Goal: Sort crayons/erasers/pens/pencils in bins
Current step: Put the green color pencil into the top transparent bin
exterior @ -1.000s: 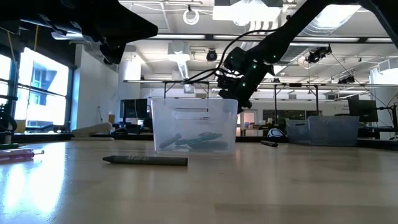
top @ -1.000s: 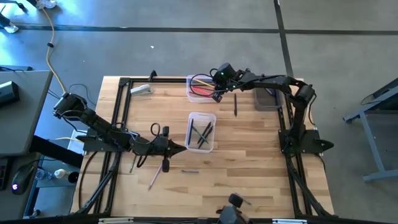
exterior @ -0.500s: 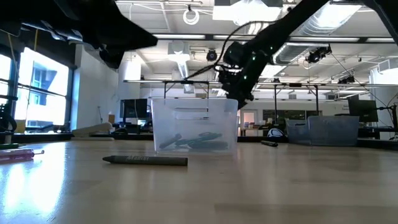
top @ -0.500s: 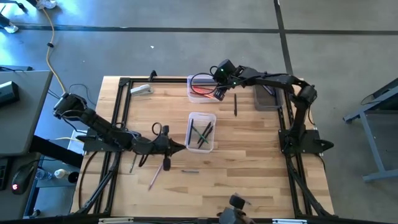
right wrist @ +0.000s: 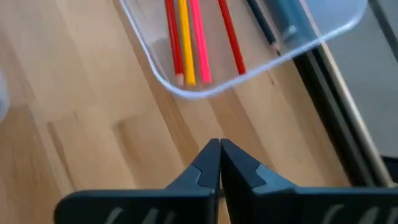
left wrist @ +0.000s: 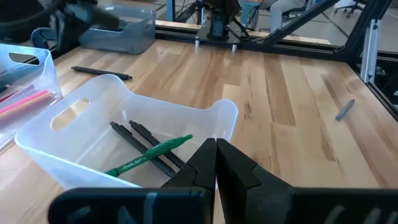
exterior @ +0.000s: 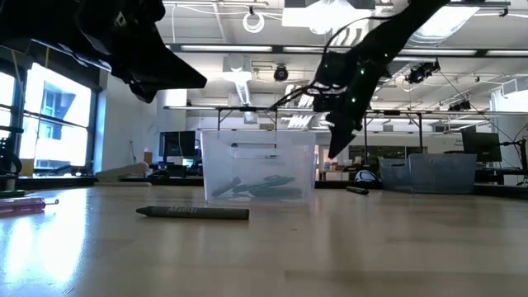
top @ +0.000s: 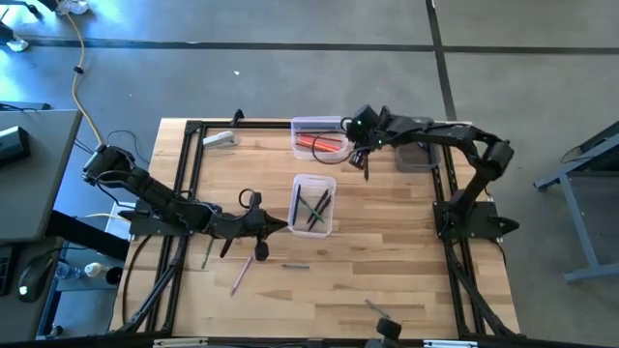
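Up at the far edge, the right gripper point(top: 365, 159) hovers empty with jaws pressed together, just beside the clear bin point(top: 320, 136) of coloured pencils point(right wrist: 186, 37) and above a dark pen point(top: 367, 165). Meanwhile the left gripper point(top: 280, 228), likewise closed on nothing, sits next to the central clear bin point(top: 313, 205) holding a green marker point(left wrist: 149, 155); the smoky bin point(top: 418, 155) stands at the right.

clear bin, mid table point(top: 313, 204): upright, holds dark pens + a green marker point(left wrist: 149, 154)
clear bin, far edge point(top: 320, 136): upright, red/yellow/pink pencils point(right wrist: 186, 37) inside, lying lengthwise
dark grey bin point(top: 418, 153): far right corner, upright, contents can't tell
loose black pen point(top: 367, 162): on wood betw. far clear bin & grey bin
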